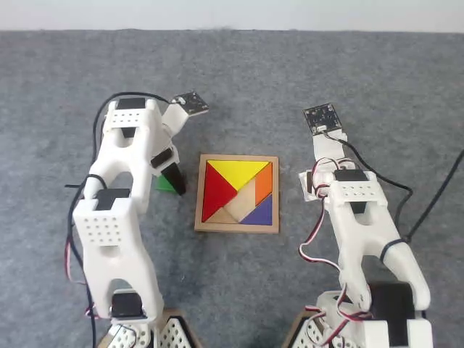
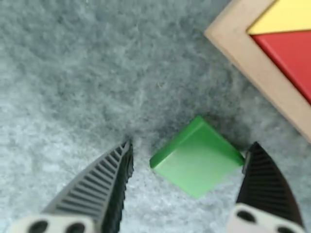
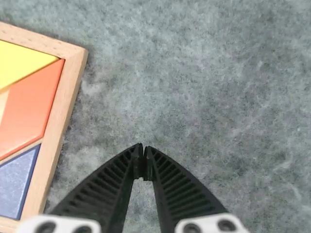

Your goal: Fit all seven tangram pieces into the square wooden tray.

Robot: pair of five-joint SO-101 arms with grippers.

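Two arms stand on a grey mat (image 1: pixel 239 80); the left arm (image 1: pixel 116 217) rises from 7 o'clock of the tray (image 1: pixel 237 228), the right arm (image 1: pixel 362 217) from 5 o'clock.

Tray: square, wooden, flat on the mat between the arms.

Contents, high view: yellow triangle (image 1: pixel 237 172) at 12 o'clock; red triangle (image 1: pixel 216 192) at 9 o'clock; orange piece (image 1: pixel 265 181) at 3 o'clock; blue triangle (image 1: pixel 264 212) at 5 o'clock; pale area (image 1: pixel 243 204) from centre to 6 o'clock, wood-coloured, piece or bare floor cannot be told.

Green piece (image 2: pixel 197 158): outside the tray, on the mat at 9 o'clock, near the rim but apart from it.

Left gripper (image 2: pixel 191 145): low over the green piece; jaws wide, one finger on each side; one finger (image 2: pixel 260 174) lies just beside a corner, contact cannot be confirmed; the other stands apart from the piece.

Right gripper (image 3: pixel 144 148): over the mat at 3 o'clock of the tray; jaws closed, tips meeting.
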